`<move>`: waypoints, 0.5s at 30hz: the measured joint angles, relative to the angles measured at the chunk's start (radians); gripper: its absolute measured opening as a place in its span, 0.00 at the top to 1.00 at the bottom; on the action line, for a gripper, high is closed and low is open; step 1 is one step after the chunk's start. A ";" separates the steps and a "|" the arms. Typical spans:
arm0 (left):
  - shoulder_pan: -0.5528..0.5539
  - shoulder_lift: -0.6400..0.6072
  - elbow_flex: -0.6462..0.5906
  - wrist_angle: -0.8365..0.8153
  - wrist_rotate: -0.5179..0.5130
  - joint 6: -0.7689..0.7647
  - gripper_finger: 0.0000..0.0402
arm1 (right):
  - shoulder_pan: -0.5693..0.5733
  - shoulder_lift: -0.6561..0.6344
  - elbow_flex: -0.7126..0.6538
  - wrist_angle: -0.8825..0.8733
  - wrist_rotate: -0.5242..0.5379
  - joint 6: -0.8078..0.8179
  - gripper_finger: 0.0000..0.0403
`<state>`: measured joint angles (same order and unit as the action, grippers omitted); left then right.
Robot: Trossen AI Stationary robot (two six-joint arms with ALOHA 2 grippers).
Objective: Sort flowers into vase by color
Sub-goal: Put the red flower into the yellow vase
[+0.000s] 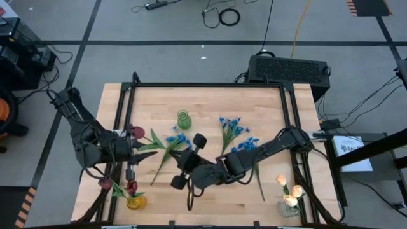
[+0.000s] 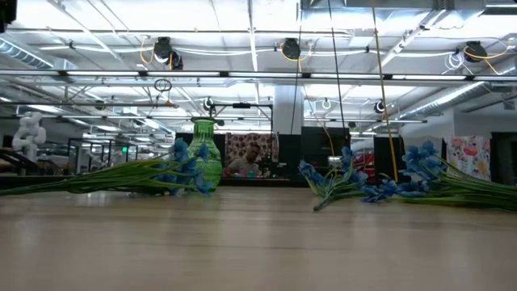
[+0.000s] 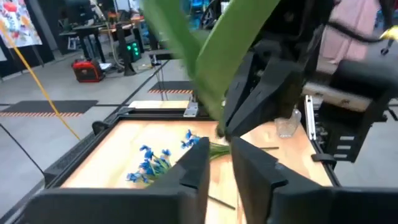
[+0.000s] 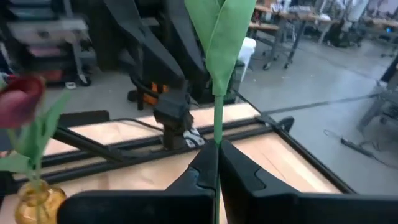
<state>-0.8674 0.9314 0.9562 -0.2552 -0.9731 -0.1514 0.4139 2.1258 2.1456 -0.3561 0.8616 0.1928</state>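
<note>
A dark red tulip [image 1: 137,132] on a long green stem is held up over the table's left half. My right gripper [image 4: 216,158] is shut on the stem below its leaves [image 4: 221,37]. My left gripper [image 3: 222,165] sits by the bloom end, fingers a narrow gap apart with nothing visible between them. The leaf [image 3: 217,68] passes above its fingers. More red tulips [image 1: 131,187] stand in a yellow vase [image 1: 135,202]. Cream tulips [image 1: 296,189] fill a clear vase [image 1: 289,205]. Blue flowers [image 1: 232,124] lie flat around a green vase [image 1: 184,119]. My right gripper pinches the tulip's thin stem [image 4: 217,134] between its two fingers, just below the leaves. The fingers reach nearly level from the table's right toward its left. The flower is lifted clear of the table, and the stem's lower end [image 1: 189,198] hangs below the gripper.
A second bunch of blue flowers [image 1: 178,137] lies left of centre, its stems pointing toward the near edge. A black metal frame [image 1: 210,84] rims the wooden table. The two filled vases stand at the near corners. Bare wood lies along the far edge.
</note>
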 joint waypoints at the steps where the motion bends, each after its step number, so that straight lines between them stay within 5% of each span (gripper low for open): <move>1: -0.003 0.000 0.000 -0.001 0.002 0.001 0.78 | 0.003 0.000 0.000 0.023 -0.002 -0.022 1.00; 9: -0.013 0.002 0.000 0.115 0.137 0.127 0.52 | 0.021 0.000 0.000 0.172 -0.099 -0.155 1.00; 15: -0.013 0.007 0.000 0.200 0.176 0.147 0.47 | 0.019 0.000 0.000 0.194 -0.174 -0.159 1.00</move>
<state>-0.8799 0.9384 0.9562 -0.0551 -0.7975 -0.0042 0.4332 2.1261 2.1460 -0.1621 0.6874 0.0334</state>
